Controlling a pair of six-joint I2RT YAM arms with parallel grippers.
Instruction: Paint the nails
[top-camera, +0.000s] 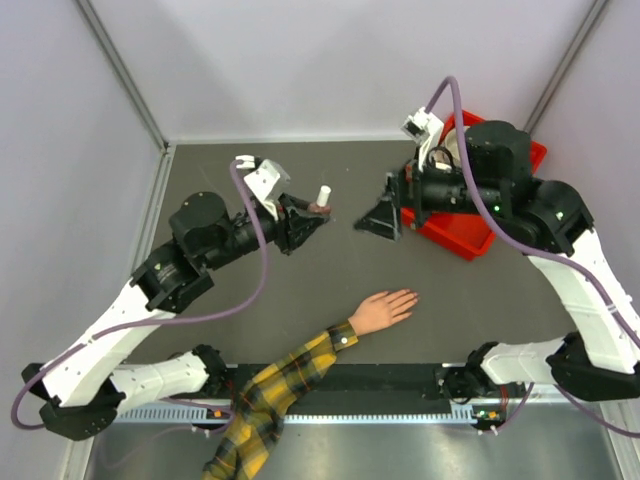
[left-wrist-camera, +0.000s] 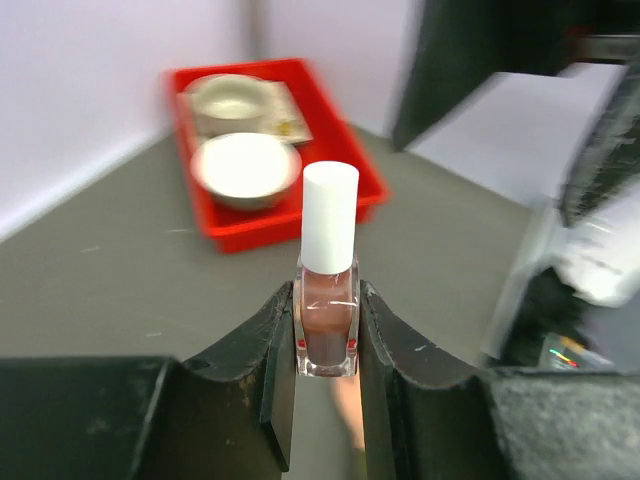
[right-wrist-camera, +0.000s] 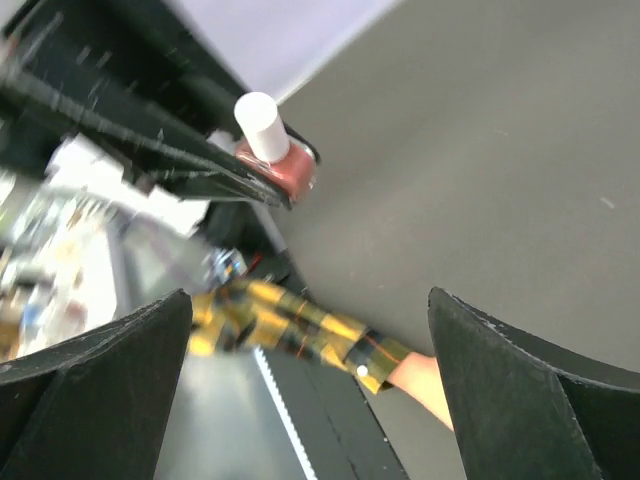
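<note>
The pale mannequin hand (top-camera: 383, 310) lies palm down at the table's front centre, with a yellow plaid sleeve (top-camera: 285, 385) in front of it. Its nails (top-camera: 411, 297) at the fingertips are too small to make out. My left gripper (top-camera: 318, 214) is shut on a small nail-polish bottle (left-wrist-camera: 328, 322), held upright with its white cap (left-wrist-camera: 330, 215) on and lifted above the table. My right gripper (top-camera: 381, 217) stands open a short way to the right of the bottle, with nothing between its fingers. In the right wrist view the bottle (right-wrist-camera: 285, 165) and the sleeve (right-wrist-camera: 290, 320) appear ahead of that gripper (right-wrist-camera: 308, 300).
A red tray (top-camera: 473, 243) sits at the back right under the right arm. It (left-wrist-camera: 250, 235) holds two round bowls (left-wrist-camera: 245, 170). Grey walls enclose the table on three sides.
</note>
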